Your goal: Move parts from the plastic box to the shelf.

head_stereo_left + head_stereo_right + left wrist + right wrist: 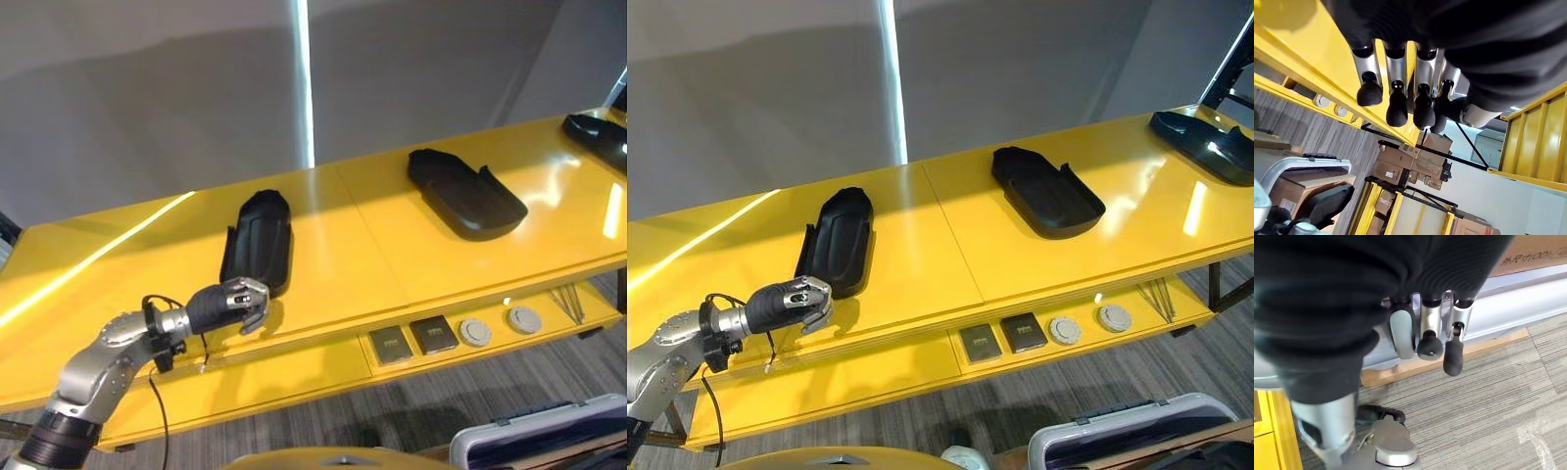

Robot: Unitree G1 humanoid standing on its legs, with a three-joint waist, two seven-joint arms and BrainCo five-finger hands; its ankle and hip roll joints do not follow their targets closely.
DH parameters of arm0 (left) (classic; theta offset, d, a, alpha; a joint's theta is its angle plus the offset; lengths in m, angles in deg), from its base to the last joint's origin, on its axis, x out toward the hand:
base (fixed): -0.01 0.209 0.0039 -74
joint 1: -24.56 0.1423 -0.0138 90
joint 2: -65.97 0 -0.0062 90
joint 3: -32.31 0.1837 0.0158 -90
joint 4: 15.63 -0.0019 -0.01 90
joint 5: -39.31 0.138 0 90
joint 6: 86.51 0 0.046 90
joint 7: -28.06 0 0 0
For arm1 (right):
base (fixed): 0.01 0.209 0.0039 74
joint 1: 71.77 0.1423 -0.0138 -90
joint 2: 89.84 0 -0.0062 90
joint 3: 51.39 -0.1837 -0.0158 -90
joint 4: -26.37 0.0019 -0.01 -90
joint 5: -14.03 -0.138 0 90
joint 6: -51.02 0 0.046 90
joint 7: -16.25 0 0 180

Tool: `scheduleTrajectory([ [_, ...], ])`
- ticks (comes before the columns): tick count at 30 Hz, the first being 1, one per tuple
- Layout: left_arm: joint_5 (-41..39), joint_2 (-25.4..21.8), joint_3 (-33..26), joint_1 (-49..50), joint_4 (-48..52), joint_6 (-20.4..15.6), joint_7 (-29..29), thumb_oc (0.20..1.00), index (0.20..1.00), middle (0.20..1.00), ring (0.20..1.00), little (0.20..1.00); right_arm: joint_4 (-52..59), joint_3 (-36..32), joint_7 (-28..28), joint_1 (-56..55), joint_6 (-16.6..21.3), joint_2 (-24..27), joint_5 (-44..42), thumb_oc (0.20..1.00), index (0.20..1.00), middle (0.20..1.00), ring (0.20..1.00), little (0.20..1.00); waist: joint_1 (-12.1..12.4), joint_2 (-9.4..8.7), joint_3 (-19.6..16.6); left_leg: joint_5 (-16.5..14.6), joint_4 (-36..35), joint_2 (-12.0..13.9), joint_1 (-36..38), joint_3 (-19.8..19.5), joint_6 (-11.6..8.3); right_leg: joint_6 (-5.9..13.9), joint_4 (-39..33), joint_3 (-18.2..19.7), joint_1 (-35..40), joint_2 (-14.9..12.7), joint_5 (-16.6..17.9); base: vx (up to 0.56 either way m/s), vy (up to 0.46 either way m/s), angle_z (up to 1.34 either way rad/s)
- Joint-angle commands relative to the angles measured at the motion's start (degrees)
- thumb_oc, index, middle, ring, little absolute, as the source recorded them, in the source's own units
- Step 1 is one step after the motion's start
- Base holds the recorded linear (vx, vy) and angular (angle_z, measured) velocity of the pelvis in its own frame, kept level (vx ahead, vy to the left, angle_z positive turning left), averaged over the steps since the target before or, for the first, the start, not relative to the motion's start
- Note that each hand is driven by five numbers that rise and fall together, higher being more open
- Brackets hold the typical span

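Observation:
Three black moulded parts lie on the yellow shelf [372,264]: one at the left [260,240], one in the middle [465,191], one at the far right [598,137]. My left hand [235,302] hovers at the shelf's front edge, just in front of the left part and apart from it. Its fingers [1396,105] are curled nearly shut and hold nothing. The grey plastic box [539,436] sits low at the right, by the floor. My right hand [1430,333] hangs beside the box wall [1528,298] above the carpet, fingers relaxed and empty.
A lower ledge under the shelf holds two dark square pads [411,340], two round grey discs [500,326] and thin rods [568,304]. A grey wall stands behind the shelf. Stacked cardboard boxes [1415,161] on racks show in the left wrist view.

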Motion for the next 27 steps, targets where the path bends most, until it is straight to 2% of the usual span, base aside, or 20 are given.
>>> scheduleTrajectory([
  [1,-3.05,-0.19,-0.11,-0.93,0.45,-2.31,0.81,0.2,0.2,0.2,0.2,0.2,-2.08,2.36,-0.43,2.52,-0.42,-1.35,0.0,1.0,1.0,1.0,1.0,1.0,-0.96,-2.96,0.86,-1.95,5.06,1.46,-4.81,-1.1,0.55,5.59,1.56,0.1,2.04,-5.61,-3.32,0.0,0.0,0.0],
  [6,-3.06,2.49,0.9,0.27,-2.77,-4.57,4.93,0.2,0.2,0.2,0.2,0.2,-1.62,2.41,-0.5,2.43,-0.54,-1.29,0.12,1.0,1.0,1.0,1.0,1.0,-1.2,-3.04,1.21,-1.98,5.23,1.56,-4.8,-0.98,0.59,5.42,1.57,0.13,2.09,-5.57,-3.38,0.0,0.0,0.0],
  [9,-1.44,4.23,1.07,1.0,-5.21,-6.16,10.29,0.2,0.2,0.2,0.2,0.2,-1.44,2.42,-0.42,2.43,-0.67,-1.57,0.16,1.0,1.0,1.0,1.0,1.0,-1.15,-3.2,1.31,-1.97,5.28,1.62,-4.78,-1.05,0.58,5.33,1.63,0.05,2.14,-5.49,-3.46,0.0,0.0,0.0],
  [15,0.71,7.12,0.17,1.09,-8.41,-8.39,16.29,0.2,0.2,0.2,0.2,0.2,-1.42,2.15,-0.29,2.28,-0.74,-2.2,0.25,1.0,1.0,1.0,1.0,1.0,-0.9,-3.61,1.43,-2.04,5.46,1.71,-4.75,-1.39,0.61,5.2,1.78,-0.21,2.31,-5.4,-3.57,0.0,0.0,0.0],
  [19,3.37,8.7,1.38,0.54,-9.9,-9.48,17.02,0.2,0.2,0.2,0.2,0.2,-1.74,2.1,-0.2,2.49,-0.52,-2.65,0.26,1.0,1.0,1.0,1.0,1.0,-0.99,-3.74,1.61,-2.07,5.56,1.83,-4.7,-1.32,0.54,5.12,1.91,-0.37,2.34,-5.34,-3.66,0.0,0.0,0.0],
  [27,1.96,9.36,3.4,-0.96,-10.72,-10.75,19.83,0.2,0.2,0.2,0.2,0.2,-2.14,2.17,-0.91,2.73,-0.31,-2.44,-0.06,1.0,1.0,1.0,1.0,1.0,-1.61,-3.66,1.71,-2.18,5.85,2.01,-4.63,-0.77,0.52,5.08,2.07,-0.11,2.31,-5.29,-3.82,0.0,0.0,0.0],
])
